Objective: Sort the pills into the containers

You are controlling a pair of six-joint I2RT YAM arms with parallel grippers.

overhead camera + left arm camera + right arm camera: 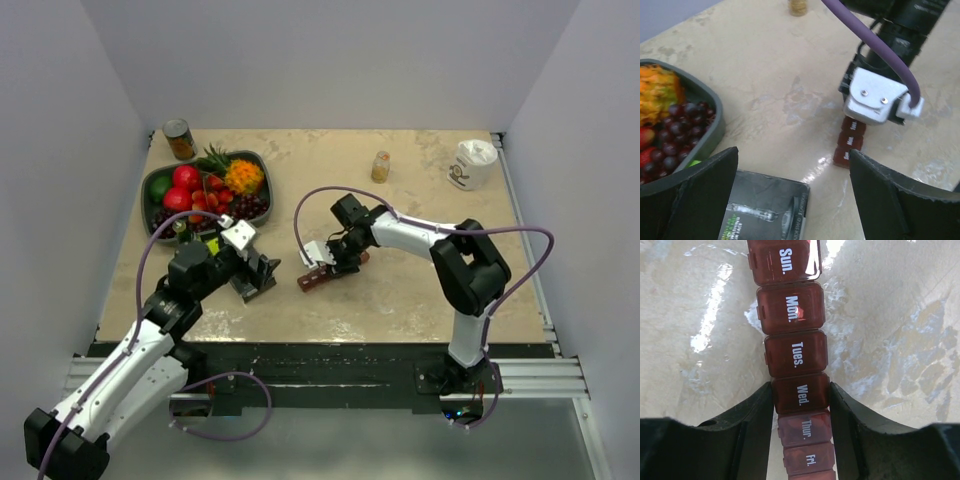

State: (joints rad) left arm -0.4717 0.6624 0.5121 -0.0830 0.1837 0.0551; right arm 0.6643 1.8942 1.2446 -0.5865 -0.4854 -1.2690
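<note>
The containers (796,355) carry one white day abbreviation per lid, printed along the dark red strip. In the right wrist view the sequence reads, top to bottom: "Sun.", "Mon.", "Tues.", "Wed.", "Thur.", "Fri."; the strip runs out of frame below "Fri.". In the left wrist view white print shows on three lids but is too blurred to read. The black box (765,205) bears green and white lettering, also blurred. The label on the can (180,139) and the dark mark on the white cup (471,164) are too small to read.
</note>
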